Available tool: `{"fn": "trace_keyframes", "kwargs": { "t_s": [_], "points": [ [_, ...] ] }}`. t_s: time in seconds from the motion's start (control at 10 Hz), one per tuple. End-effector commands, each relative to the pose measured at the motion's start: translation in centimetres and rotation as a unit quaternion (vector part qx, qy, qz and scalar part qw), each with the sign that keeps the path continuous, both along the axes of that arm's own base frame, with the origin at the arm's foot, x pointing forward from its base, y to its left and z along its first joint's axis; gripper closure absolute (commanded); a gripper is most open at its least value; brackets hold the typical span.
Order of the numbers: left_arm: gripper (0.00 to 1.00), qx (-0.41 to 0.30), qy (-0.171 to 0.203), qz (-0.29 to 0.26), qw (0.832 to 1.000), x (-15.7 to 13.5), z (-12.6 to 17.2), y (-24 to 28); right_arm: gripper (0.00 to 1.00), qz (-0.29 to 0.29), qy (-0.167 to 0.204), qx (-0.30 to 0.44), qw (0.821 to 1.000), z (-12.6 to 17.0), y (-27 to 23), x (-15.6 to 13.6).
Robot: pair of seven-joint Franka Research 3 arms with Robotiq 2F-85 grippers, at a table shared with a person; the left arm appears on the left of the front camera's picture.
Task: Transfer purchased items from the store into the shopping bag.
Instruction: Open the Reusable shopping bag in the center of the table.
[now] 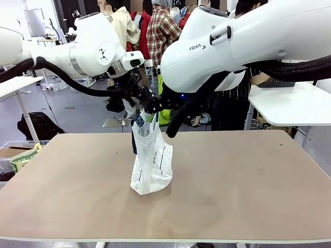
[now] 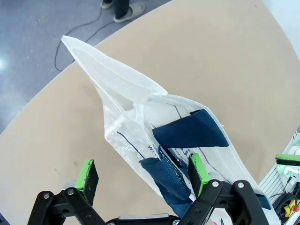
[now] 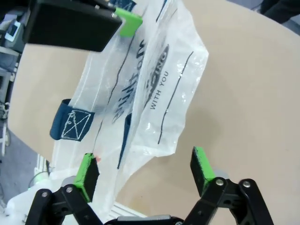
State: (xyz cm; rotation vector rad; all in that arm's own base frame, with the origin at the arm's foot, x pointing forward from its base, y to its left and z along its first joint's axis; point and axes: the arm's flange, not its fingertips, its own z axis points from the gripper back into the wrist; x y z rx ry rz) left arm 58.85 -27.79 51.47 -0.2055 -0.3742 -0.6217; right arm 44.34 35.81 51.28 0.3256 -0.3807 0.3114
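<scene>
The shopping bag point(image 1: 150, 163), clear plastic with dark print and navy handles, stands upright in the middle of the tan table point(image 1: 248, 186). Both grippers hang just above its mouth. My left gripper point(image 1: 132, 96) is open; in the left wrist view the bag's top point(image 2: 136, 101) and a navy handle point(image 2: 190, 131) lie between its spread fingers, and the gripper point(image 2: 143, 172) holds nothing. My right gripper point(image 1: 148, 106) is open too, its green pads point(image 3: 202, 164) either side of the bag's printed side point(image 3: 154, 84), gripper point(image 3: 145, 168). The store and the purchased items are out of view.
A clear plastic bin holding packages sits off the table's left edge. A white table point(image 1: 289, 103) stands at the back right. A person's feet point(image 2: 123, 8) are on the floor beyond the far edge. Bare tabletop surrounds the bag.
</scene>
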Motion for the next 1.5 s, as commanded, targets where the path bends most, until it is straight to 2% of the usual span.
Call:
{"fn": "trace_keyframes", "kwargs": {
  "t_s": [0.0,0.1,0.2,0.3,0.4,0.7,1.2,1.4],
  "points": [
    [0.00,-0.003,0.010,-0.001,1.000,0.1,-0.1,0.0,0.21,-0.017,-0.011,-0.005,1.000,-0.6,0.7,0.5],
    [0.00,-0.003,0.010,0.000,1.000,0.1,-0.1,-0.1,0.41,-0.016,-0.007,-0.004,1.000,-0.7,0.9,0.7],
    [0.05,-0.003,0.010,0.001,1.000,0.0,-0.1,-0.1,0.60,-0.018,-0.005,-0.005,1.000,-0.8,0.9,0.8],
    [0.20,-0.001,0.009,-0.001,1.000,-0.1,-0.1,-0.1,0.80,-0.022,-0.004,-0.009,1.000,-1.0,1.0,0.9],
    [0.40,0.000,0.008,0.001,1.000,0.0,0.0,-0.1,1.00,-0.022,-0.002,-0.010,1.000,-1.1,1.1,1.0],
    [0.99,0.004,0.013,0.001,1.000,-0.3,-0.1,0.0,1.00,-0.025,-0.008,-0.022,0.999,-1.0,1.1,1.0],
    [1.00,0.013,0.003,0.024,1.000,-0.8,1.4,2.3,1.00,-0.072,-0.034,-0.067,0.995,0.8,-0.9,0.6],
    [1.00,0.013,0.014,0.028,0.999,-1.4,2.4,4.1,1.00,-0.129,-0.035,-0.089,0.987,1.4,-2.7,0.5]
  ]
}}
